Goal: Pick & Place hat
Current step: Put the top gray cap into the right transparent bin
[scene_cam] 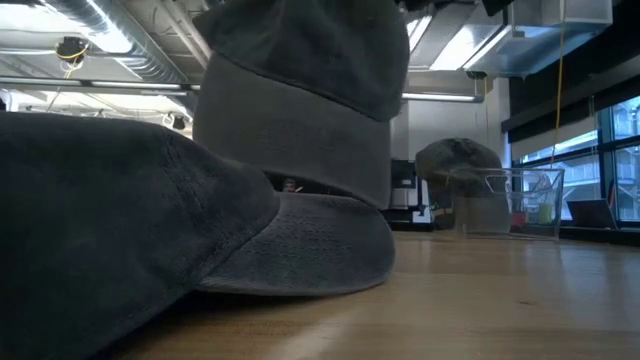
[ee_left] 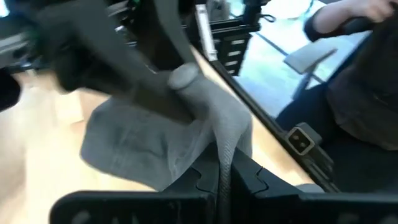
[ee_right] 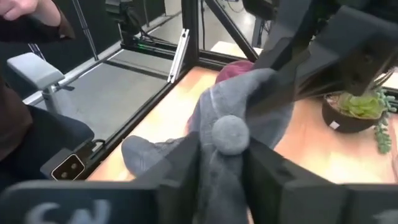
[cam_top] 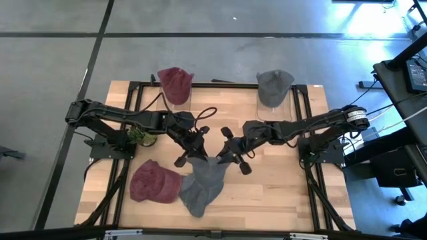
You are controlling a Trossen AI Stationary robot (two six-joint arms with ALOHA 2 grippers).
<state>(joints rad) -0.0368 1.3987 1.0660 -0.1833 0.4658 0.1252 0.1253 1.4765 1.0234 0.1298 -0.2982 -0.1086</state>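
Wooden table [cam_top: 280, 193] is seen from above, with both arms reaching toward its front middle. A grey cap [cam_top: 202, 183] is held there, hanging above another grey cap that lies on the wood just beside a red cap [cam_top: 152, 181]. Two clear stands at the rear are topped by another red cap [cam_top: 175, 81] and another grey cap [cam_top: 274, 84]. The left gripper [cam_top: 191, 153] is clamped on the held grey cap's crown, and the right gripper is still closing around it. A small potted plant [cam_top: 136, 135] is seen near the left arm.
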